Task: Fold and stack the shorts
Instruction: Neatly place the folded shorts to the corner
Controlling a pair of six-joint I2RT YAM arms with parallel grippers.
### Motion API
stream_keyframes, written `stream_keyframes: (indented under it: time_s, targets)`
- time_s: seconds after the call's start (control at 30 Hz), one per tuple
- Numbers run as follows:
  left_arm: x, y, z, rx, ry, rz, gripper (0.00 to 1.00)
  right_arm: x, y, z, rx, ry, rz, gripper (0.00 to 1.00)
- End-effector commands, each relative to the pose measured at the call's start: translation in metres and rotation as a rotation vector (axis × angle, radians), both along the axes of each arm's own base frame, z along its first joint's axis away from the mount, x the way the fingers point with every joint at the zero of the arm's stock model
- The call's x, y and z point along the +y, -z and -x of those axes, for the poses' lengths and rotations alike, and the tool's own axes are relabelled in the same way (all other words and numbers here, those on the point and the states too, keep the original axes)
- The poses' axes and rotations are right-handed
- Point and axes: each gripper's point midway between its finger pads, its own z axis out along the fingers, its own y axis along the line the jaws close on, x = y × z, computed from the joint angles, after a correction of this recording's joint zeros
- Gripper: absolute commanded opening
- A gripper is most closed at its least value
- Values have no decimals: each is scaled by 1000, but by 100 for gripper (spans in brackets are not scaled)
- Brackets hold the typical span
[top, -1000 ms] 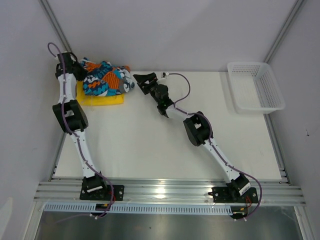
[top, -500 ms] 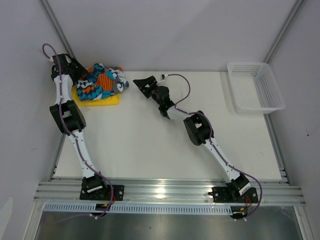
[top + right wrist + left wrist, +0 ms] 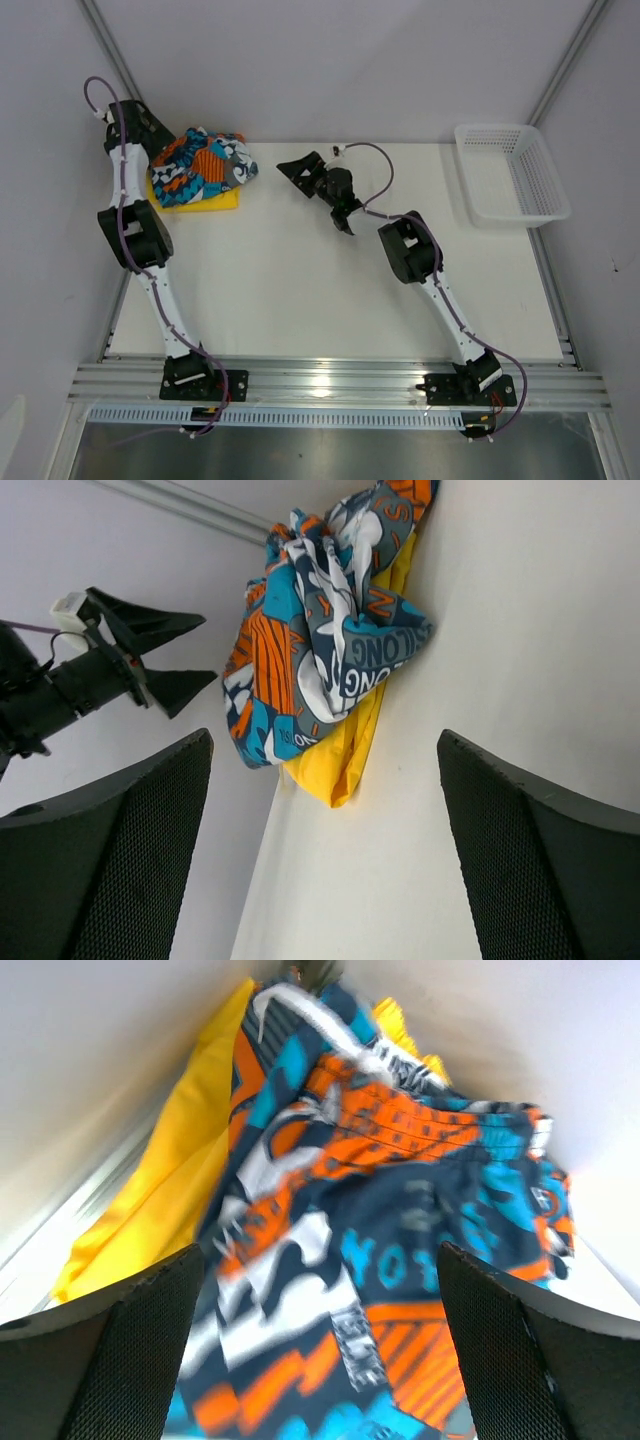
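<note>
You have open table (image 3: 300,290) from the middle to six o'clock. At ten o'clock the printed shorts (image 3: 205,165), heaped on the yellow shorts (image 3: 215,200), crowd the back wall (image 3: 350,70). At two o'clock the basket (image 3: 510,170) blocks that corner.

Bright, even light (left-wrist blur)
</note>
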Motion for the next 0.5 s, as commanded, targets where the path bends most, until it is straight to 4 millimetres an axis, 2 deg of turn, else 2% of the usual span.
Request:
stream_keyframes:
  time_s: [0.0, 0.03, 0.07, 0.13, 0.17, 0.23, 0.27, 0.33, 0.47]
  targets:
    - [-1, -85, 24, -86, -94, -109, 99, -21, -83, 0, -167, -4, -45, 93]
    - [-4, -81, 29, -76, -96, -104, 99, -23, -82, 2, -164, -11, -43, 92]
    - [-5, -89, 28, -106, -98, -106, 99, -26, -82, 2, -166, -13, -41, 92]
    - [-21, -99, 31, -138, -59, -86, 99, -30, -81, 2, -166, -19, -37, 91]
    - [-27, -94, 32, -136, -51, -74, 99, -30, -81, 4, -166, -34, -38, 91]
    - [-58, -112, 25, -204, 46, -31, 99, -36, -84, 3, -176, -47, -46, 89]
    - [-70, -107, 23, -220, 75, 13, 99, -35, -86, 6, -181, -77, -52, 88]
    - [-103, -112, 10, -315, 204, 119, 99, -41, -90, 5, -197, -93, -63, 86]
    - [-130, -90, -6, -355, 255, 249, 99, -48, -92, 8, -205, -124, -78, 85]
